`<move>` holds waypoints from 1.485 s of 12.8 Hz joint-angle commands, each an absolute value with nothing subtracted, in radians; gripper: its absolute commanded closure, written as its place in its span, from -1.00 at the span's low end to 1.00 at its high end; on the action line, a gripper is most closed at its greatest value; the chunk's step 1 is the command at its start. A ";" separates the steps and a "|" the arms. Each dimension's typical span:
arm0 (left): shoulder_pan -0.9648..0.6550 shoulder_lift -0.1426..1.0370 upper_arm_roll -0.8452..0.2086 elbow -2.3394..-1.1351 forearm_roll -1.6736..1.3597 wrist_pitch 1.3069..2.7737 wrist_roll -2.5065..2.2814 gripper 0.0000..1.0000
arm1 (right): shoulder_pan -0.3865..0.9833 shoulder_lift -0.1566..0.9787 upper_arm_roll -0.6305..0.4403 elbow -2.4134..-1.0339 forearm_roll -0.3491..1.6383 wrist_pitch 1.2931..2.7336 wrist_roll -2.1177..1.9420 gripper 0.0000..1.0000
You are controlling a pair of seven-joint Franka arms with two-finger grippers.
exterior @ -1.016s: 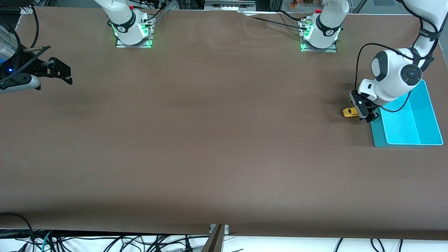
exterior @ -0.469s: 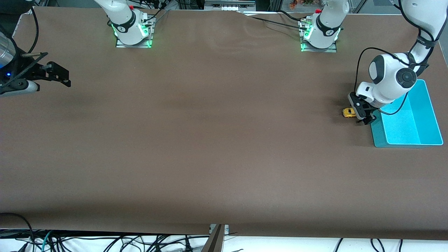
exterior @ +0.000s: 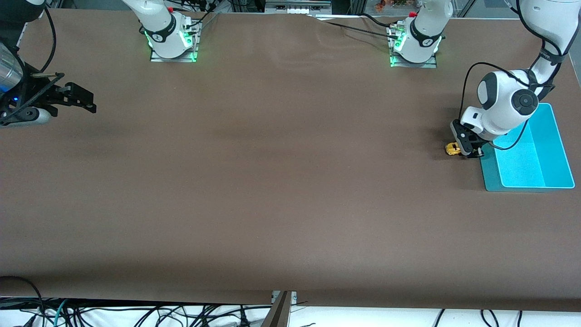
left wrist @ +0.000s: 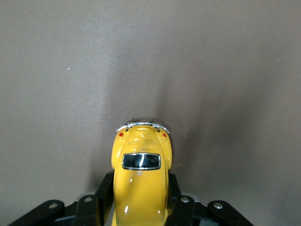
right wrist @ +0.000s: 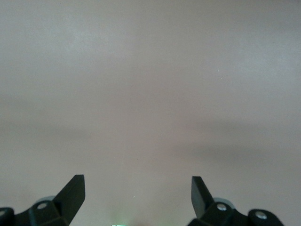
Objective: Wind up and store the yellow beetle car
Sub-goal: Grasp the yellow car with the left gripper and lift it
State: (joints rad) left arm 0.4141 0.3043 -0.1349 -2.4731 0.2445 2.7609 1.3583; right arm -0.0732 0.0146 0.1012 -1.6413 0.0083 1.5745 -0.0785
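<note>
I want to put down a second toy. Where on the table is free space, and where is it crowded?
The brown table lies bare from the two arm bases to the edge nearest the front camera. It is crowded only at the left arm's end: the left hand is shut on the tiny yellow beetle car beside the turquoise plastic bin. The right hand, open, waits at its own end.

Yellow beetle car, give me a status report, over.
Left gripper shut on the yellow beetle car, down on the table beside the blue bin. Right gripper open, waiting at the right arm's end. Nothing in the way.
</note>
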 commanded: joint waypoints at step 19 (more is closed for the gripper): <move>0.495 0.256 -0.344 -1.884 0.285 1.871 1.486 0.76 | -0.066 0.009 0.103 -1.617 0.063 1.537 -0.061 -0.99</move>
State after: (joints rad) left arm 0.4430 0.2435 -0.3521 -1.9086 0.2530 1.8878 1.3886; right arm -0.0685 0.0145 0.1046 -1.6340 0.0444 1.5642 -0.0768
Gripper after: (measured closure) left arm 0.511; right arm 0.000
